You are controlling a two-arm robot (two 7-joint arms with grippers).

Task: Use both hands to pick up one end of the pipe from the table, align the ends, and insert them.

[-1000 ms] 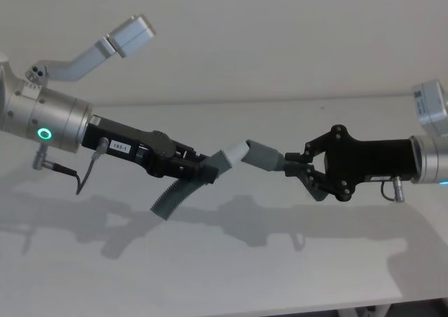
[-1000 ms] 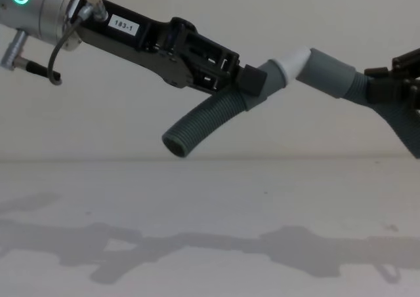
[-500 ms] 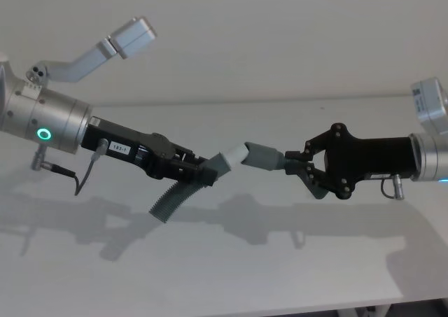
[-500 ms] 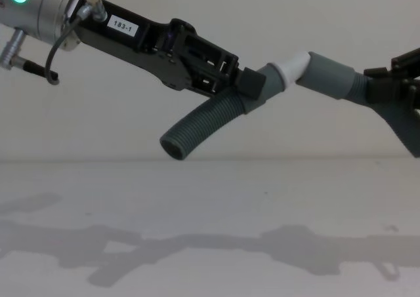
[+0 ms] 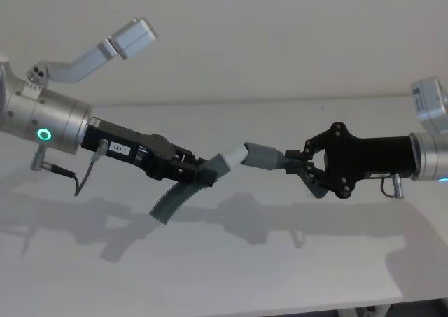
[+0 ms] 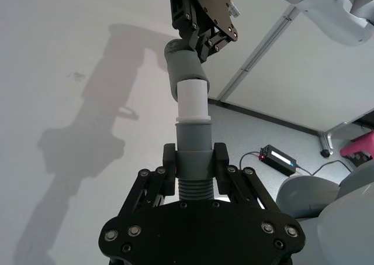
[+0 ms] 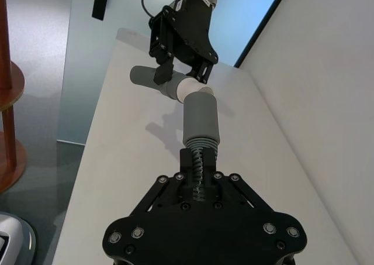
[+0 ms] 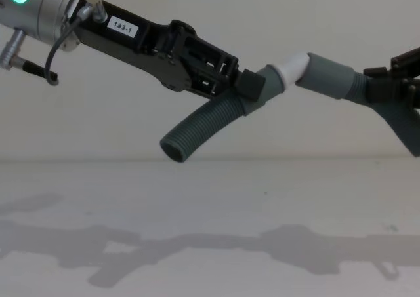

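Both pipe pieces hang in the air above the white table [image 5: 231, 275]. My left gripper [image 5: 204, 173] is shut on the grey collar of the left piece [image 8: 197, 130], whose ribbed tail droops down and left. Its white plug tip [image 8: 292, 66] points right and meets the mouth of the grey socket collar [image 8: 331, 75] of the right piece. My right gripper [image 5: 292, 164] is shut on the ribbed part just behind that socket. In the left wrist view the plug tip [image 6: 192, 99] lines up with the socket [image 6: 183, 59] and sits partly inside it; the right wrist view shows the same joint [image 7: 196, 92].
The off-white wall [image 5: 280, 37] rises behind the table. The arms' shadows [image 8: 197, 244] fall on the table surface below the pipe. A grey camera boom [image 5: 105, 47] stands at the upper left.
The two pieces are about as close as before: about as much of the white plug tip shows. The left piece has dropped slightly.
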